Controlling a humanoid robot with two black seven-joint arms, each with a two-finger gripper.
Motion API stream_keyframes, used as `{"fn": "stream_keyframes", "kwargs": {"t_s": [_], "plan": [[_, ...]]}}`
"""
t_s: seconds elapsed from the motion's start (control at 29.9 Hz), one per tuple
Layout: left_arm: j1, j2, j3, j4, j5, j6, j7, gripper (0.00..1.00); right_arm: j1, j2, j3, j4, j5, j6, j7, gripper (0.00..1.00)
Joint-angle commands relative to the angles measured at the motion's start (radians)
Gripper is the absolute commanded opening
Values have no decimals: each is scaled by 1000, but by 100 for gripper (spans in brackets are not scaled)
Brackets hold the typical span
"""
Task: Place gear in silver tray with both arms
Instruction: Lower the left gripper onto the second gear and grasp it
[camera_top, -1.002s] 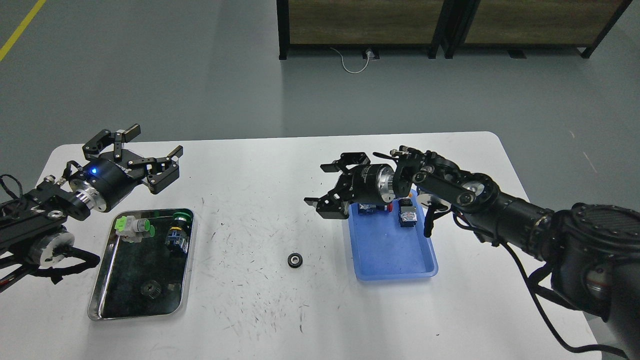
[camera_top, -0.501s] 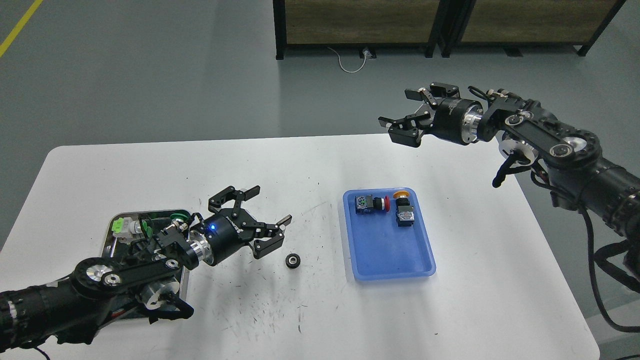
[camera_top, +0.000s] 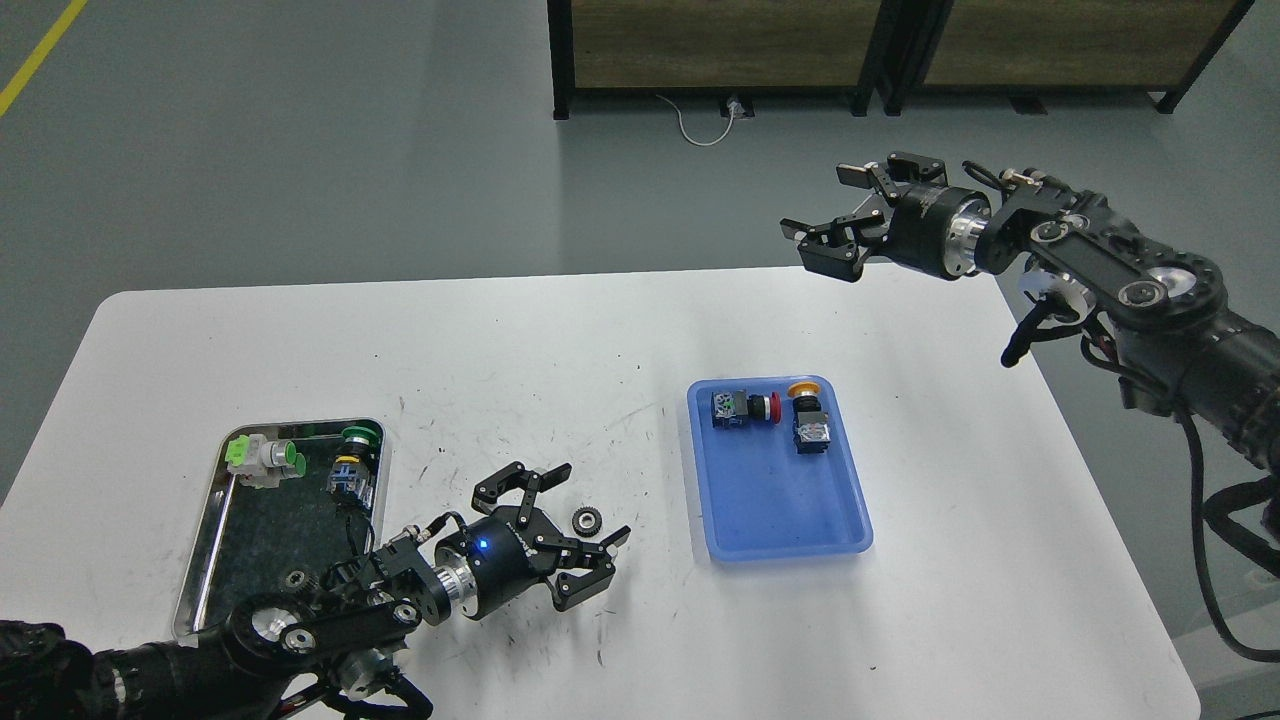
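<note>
- Two black arms reach over the white worktop (camera_top: 600, 340), one from each side.
- Low at the near left edge, the left arm lies almost flat and points to the right, a blue light glowing on its wrist.
- Its left hand (camera_top: 585, 530) has the fingers spread wide and grips nothing; the small black gear (camera_top: 586, 520) lies on the worktop between them, and I cannot tell whether either finger touches it.
- Raised high beyond the far right corner, the right arm is bent at the elbow, its forearm pointing left.
- Its right hand (camera_top: 838, 215) is spread open and empty, up in the air well apart from everything below.
- At the left sits the silver tray (camera_top: 195, 590), holding a green-and-white switch part (camera_top: 262, 457) and a green-capped button (camera_top: 352, 462).
- Right of the gear, the blue tray (camera_top: 780, 505) holds two more button parts.
</note>
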Motion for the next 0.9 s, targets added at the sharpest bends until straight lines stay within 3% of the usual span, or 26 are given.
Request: {"fn": "stream_keyframes", "kwargs": {"t_s": [0.0,0.27,0.73,0.87], "plan": [[3,-58,28,59,0,15,-3,98,-1,5,-2,-2,-2,-1,-2,93],[3,-93,32,162,-6,6,-1,98,-3,4,-2,-2,0,1,-2,93],[23,-93,32,167,-12,10,-13,98,-9,1,-2,1,0,1,2,93],[25,-93,32,168,-12,13,-15,92,-9,-1,-2,3,0,2,2,93]]}}
